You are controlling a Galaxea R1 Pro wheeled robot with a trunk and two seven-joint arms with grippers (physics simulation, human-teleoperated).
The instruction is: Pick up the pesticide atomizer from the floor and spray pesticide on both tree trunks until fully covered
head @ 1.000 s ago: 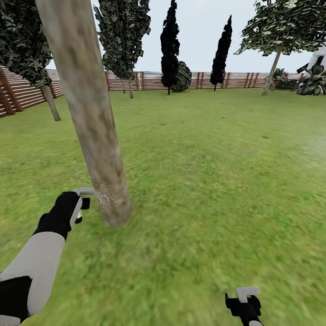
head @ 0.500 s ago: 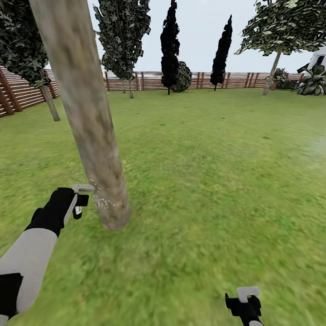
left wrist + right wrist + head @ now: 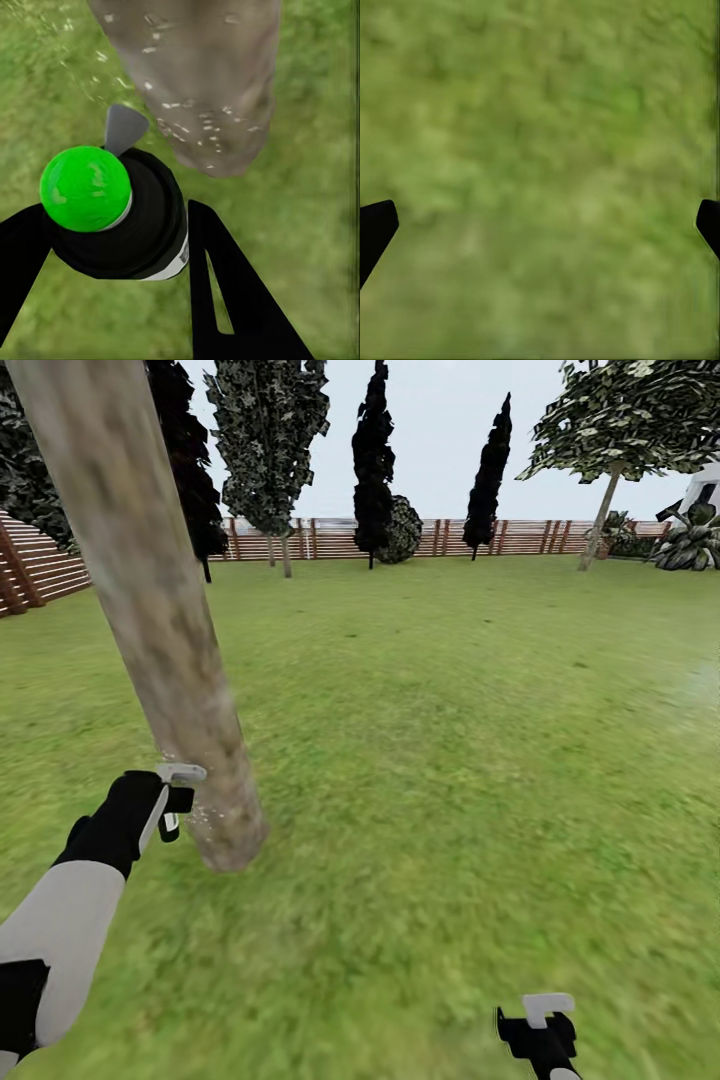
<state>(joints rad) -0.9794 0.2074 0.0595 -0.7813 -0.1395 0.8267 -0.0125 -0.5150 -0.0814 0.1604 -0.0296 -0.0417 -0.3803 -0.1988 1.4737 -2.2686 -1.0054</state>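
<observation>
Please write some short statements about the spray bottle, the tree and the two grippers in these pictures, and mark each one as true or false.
1. The left gripper holds the spray bottle. True.
2. The bottle has a red cap. False: its cap is bright green.
3. White droplets speckle the lower tree trunk. True.
4. The right gripper grips a second bottle. False: it is open, with only grass between its fingers.
5. The garden is closed by a brick wall. False: a wooden slat fence rings it.
</observation>
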